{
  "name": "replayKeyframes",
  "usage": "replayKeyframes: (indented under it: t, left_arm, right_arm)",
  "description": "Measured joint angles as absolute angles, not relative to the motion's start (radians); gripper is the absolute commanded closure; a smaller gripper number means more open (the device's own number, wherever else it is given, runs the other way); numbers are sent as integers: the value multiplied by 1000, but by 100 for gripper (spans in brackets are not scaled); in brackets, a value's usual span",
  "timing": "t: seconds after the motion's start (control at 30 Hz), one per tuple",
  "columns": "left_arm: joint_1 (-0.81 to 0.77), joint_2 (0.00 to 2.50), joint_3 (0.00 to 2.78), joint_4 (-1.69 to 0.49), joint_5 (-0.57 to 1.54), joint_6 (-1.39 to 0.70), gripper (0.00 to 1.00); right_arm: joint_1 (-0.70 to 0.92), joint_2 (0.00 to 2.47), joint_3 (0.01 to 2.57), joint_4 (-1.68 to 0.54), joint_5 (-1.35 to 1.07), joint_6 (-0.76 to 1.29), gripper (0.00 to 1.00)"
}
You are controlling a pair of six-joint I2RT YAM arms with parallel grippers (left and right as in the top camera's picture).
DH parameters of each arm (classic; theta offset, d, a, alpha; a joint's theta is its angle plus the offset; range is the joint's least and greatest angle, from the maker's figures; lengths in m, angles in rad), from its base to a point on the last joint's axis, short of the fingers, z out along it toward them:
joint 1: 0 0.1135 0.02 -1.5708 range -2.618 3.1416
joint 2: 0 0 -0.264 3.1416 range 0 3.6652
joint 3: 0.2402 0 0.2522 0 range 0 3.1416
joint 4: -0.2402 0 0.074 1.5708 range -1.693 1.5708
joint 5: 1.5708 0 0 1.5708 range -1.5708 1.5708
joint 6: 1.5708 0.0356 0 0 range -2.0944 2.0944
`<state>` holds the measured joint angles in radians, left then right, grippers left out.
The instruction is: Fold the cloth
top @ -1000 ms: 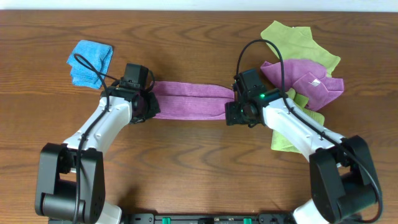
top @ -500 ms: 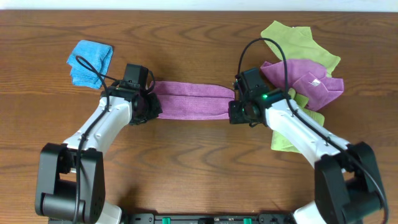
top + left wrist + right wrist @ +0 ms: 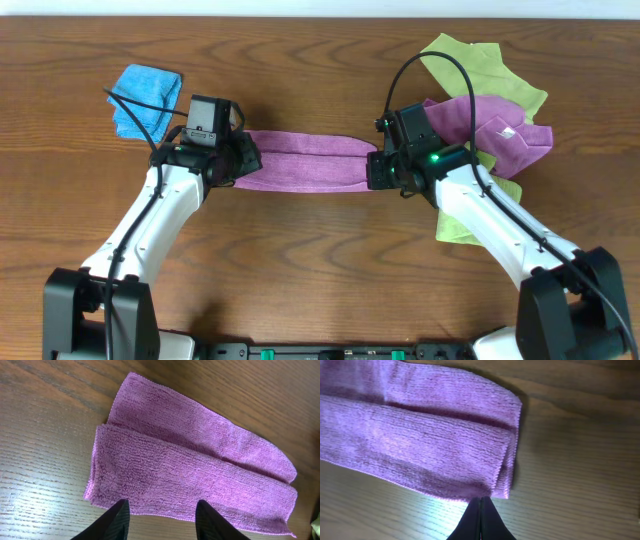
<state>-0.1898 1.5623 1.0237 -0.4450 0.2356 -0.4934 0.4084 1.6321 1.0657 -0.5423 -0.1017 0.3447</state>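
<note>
The purple cloth (image 3: 305, 160) lies on the wooden table as a long, flat strip folded lengthwise, running left to right between my two arms. My left gripper (image 3: 240, 160) is at its left end. In the left wrist view the cloth (image 3: 200, 475) lies just beyond the left gripper (image 3: 161, 502), which is open with nothing between its fingers. My right gripper (image 3: 378, 170) is above the strip's right end. The right wrist view shows the cloth (image 3: 420, 445) and the right gripper (image 3: 481, 498) shut, its tips above the near hem by the corner. No pinched fabric is visible.
A folded blue cloth (image 3: 145, 98) lies at the back left, behind my left arm. A loose pile of green cloth (image 3: 470, 60) and purple cloth (image 3: 505, 135) sits at the back right, close to my right arm.
My left gripper has opened and let go of the cloth's left end, drawing back slightly. My right gripper has shut and risen clear above the cloth's right end. The cloth has stayed in place.
</note>
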Motion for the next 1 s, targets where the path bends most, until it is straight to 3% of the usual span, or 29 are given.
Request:
replayKeyframes:
  t: [0.03,0.13,0.2,1.0]
  left_arm:
    - [-190,1562,1024,-445,236,-493,59]
    - [-190,1563,1024,-442,223,-497,85]
    - [-190,1568,1024,-436,213,-500,94]
    - [-212,1842,1024,-170,202,-518,95]
  right_arm:
    - [408,1632,1066,-540,-111,345,99]
    - [408,1632,1066,-518,-141,345,98]
    - [408,1632,1066,-501,-164,345,99]
    - [408,1883,1066,-225,-178,379,99]
